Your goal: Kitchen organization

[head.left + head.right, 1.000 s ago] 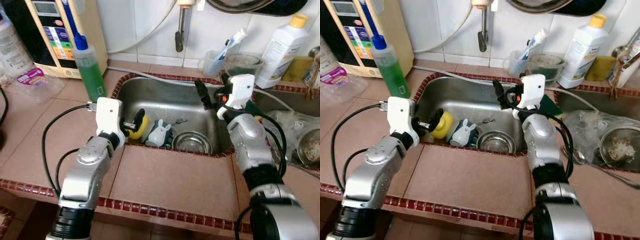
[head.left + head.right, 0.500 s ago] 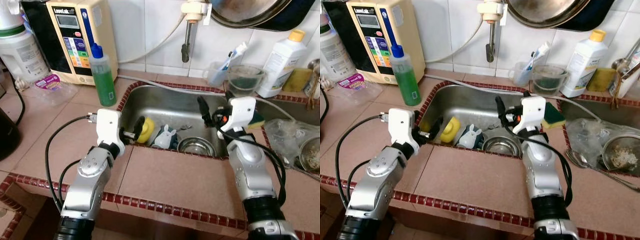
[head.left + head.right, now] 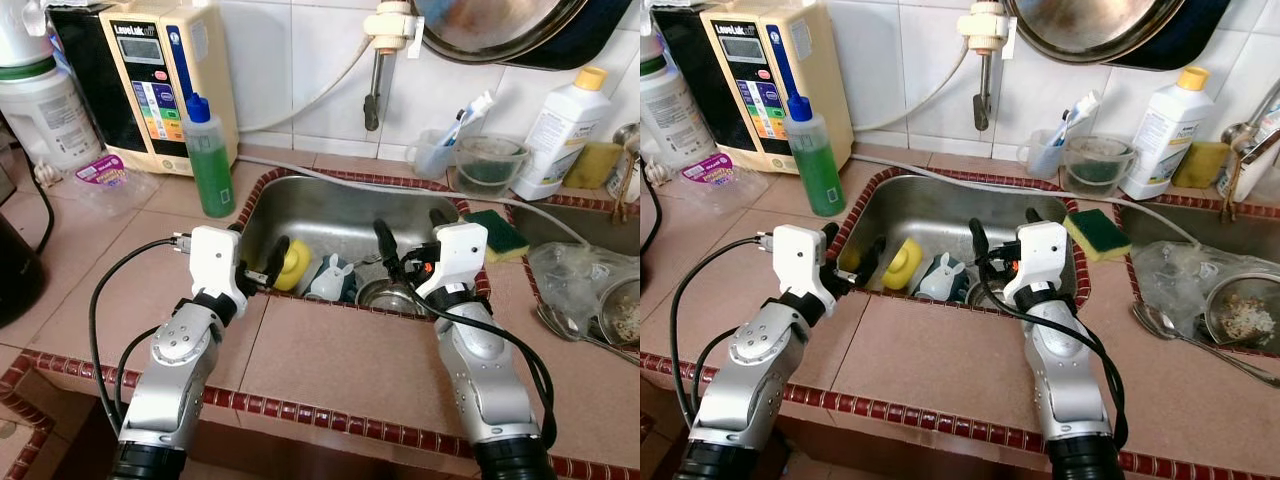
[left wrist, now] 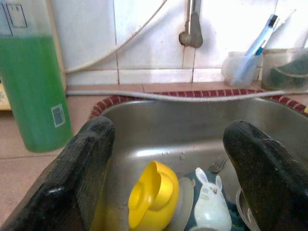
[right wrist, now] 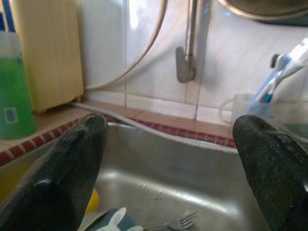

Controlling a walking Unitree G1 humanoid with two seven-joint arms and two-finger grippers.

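Your left gripper (image 3: 268, 262) sits left of centre at the sink (image 3: 330, 205) rim, fingers apart and empty. Your right gripper (image 3: 410, 240) hangs over the sink at centre frame, fingers spread wide, holding nothing. Between them in the basin lie a yellow cup (image 3: 292, 264), a rabbit figure (image 3: 329, 279) and a steel bowl (image 3: 385, 295). A green bottle (image 3: 208, 160) stands on the bench at upper left.

A home kitchen is showing itself around the steel sink (image 3: 340, 215) sunk in a tan tiled counter: a tap (image 3: 372, 70) is hanging above it against white wall tiles, green dish soap (image 3: 208, 160) is standing at its left corner, a sponge (image 3: 1096, 235) is lying at its right.
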